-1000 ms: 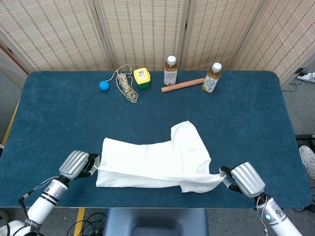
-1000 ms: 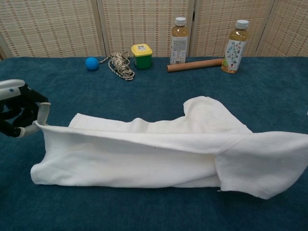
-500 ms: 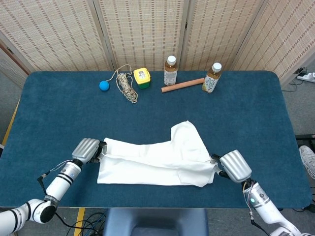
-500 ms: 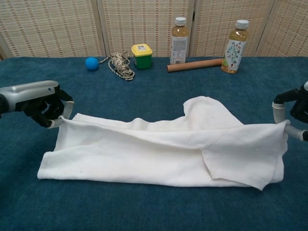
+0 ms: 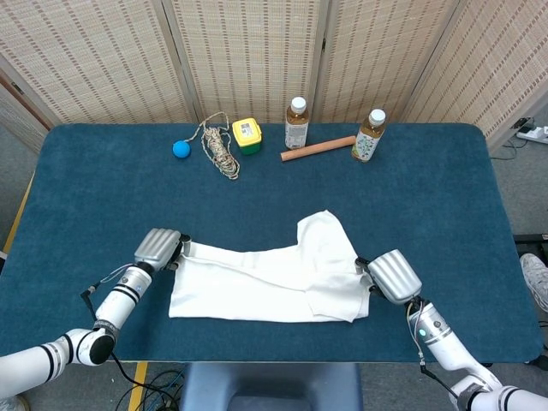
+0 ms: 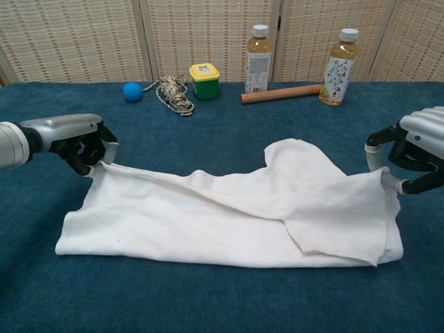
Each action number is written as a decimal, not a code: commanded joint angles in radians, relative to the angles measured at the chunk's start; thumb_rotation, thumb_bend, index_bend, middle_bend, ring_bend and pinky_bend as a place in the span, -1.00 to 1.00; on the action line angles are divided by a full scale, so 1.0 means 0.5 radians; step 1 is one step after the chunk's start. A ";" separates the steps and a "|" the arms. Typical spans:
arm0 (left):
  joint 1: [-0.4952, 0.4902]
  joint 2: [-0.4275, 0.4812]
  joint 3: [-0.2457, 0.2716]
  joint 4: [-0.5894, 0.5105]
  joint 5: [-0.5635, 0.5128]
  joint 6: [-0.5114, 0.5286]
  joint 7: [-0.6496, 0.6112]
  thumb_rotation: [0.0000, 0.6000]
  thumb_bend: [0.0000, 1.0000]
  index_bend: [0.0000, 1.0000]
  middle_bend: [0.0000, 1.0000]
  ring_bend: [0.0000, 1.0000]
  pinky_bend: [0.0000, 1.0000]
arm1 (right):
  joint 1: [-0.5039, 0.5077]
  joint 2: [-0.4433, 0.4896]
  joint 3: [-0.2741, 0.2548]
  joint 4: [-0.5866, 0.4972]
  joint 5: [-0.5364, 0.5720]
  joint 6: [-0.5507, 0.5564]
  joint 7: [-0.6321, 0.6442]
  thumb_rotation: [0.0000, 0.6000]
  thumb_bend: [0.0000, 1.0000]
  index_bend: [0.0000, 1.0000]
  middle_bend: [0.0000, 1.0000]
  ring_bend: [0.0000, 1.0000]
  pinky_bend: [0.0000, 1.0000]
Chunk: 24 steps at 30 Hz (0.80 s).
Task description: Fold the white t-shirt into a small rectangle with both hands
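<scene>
Both hands have carried the near edge of the white t-shirt (image 5: 270, 282) away from the robot and over the body of the garment since a second ago, and the lifted hem that hung between them has now dropped almost flat. Left hand (image 5: 159, 249) pinches the shirt's far left corner, fingers curled onto the cloth; in the chest view the same left hand (image 6: 82, 144) shows the corner pulled up slightly off the blue table (image 5: 428, 197). Right hand (image 5: 391, 275) holds the opposite end, and the chest view shows its fingertips (image 6: 375, 154) closed on the fabric edge. Shirt lies between the two hands as a long band, a sleeve flap sticking out beyond the right hand's side toward the far edge. Judgement: the first lengthwise fold looks nearly laid; next step is likely to let go and smooth, then fold the ends inward, with the loose sleeve still needing tucking. Well beyond both hands sit two bottles (image 5: 296, 122), a wooden rod (image 5: 318, 148), a yellow-lidded tub (image 5: 247, 135), a rope bundle (image 5: 219, 147) and a blue ball (image 5: 181, 149), all untouched.
</scene>
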<state>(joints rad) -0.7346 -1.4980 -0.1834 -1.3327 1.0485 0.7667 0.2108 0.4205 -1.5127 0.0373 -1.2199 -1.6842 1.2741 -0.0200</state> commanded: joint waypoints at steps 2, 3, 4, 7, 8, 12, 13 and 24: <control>-0.072 -0.059 -0.003 0.080 -0.120 -0.058 0.097 1.00 0.09 0.21 0.65 0.51 0.94 | 0.010 -0.013 0.009 0.013 0.026 -0.010 -0.013 1.00 0.12 0.51 0.96 0.93 1.00; -0.089 -0.077 -0.003 0.106 -0.156 -0.068 0.122 1.00 0.09 0.21 0.65 0.51 0.94 | 0.013 -0.017 0.011 0.018 0.035 -0.014 -0.016 1.00 0.12 0.51 0.96 0.93 1.00; -0.100 -0.092 -0.004 0.126 -0.183 -0.074 0.138 1.00 0.09 0.20 0.65 0.51 0.94 | 0.015 -0.020 0.013 0.022 0.042 -0.015 -0.016 1.00 0.12 0.51 0.96 0.93 1.00; -0.137 -0.136 -0.002 0.192 -0.262 -0.093 0.191 1.00 0.09 0.18 0.65 0.51 0.94 | 0.022 -0.029 0.018 0.040 0.060 -0.020 -0.015 1.00 0.13 0.51 0.96 0.93 1.00; -0.147 -0.147 0.000 0.210 -0.286 -0.100 0.206 1.00 0.08 0.17 0.65 0.51 0.94 | 0.024 -0.030 0.018 0.045 0.065 -0.022 -0.014 1.00 0.12 0.51 0.95 0.93 1.00; -0.182 -0.183 -0.002 0.274 -0.370 -0.117 0.244 1.00 0.09 0.17 0.65 0.51 0.94 | 0.032 -0.036 0.019 0.064 0.079 -0.023 -0.007 1.00 0.12 0.51 0.96 0.93 1.00; -0.191 -0.191 -0.003 0.290 -0.393 -0.120 0.254 1.00 0.09 0.17 0.65 0.51 0.94 | 0.033 -0.038 0.019 0.070 0.083 -0.023 -0.005 1.00 0.12 0.51 0.96 0.93 1.00; -0.243 -0.249 0.014 0.395 -0.604 -0.098 0.375 1.00 0.08 -0.02 0.65 0.50 0.94 | 0.077 -0.098 0.027 0.152 0.101 -0.032 0.031 1.00 0.12 0.51 0.96 0.93 1.00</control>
<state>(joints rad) -0.8561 -1.6225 -0.1782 -1.1314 0.7553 0.7107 0.3935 0.4563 -1.5577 0.0498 -1.1485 -1.6333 1.2567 -0.0077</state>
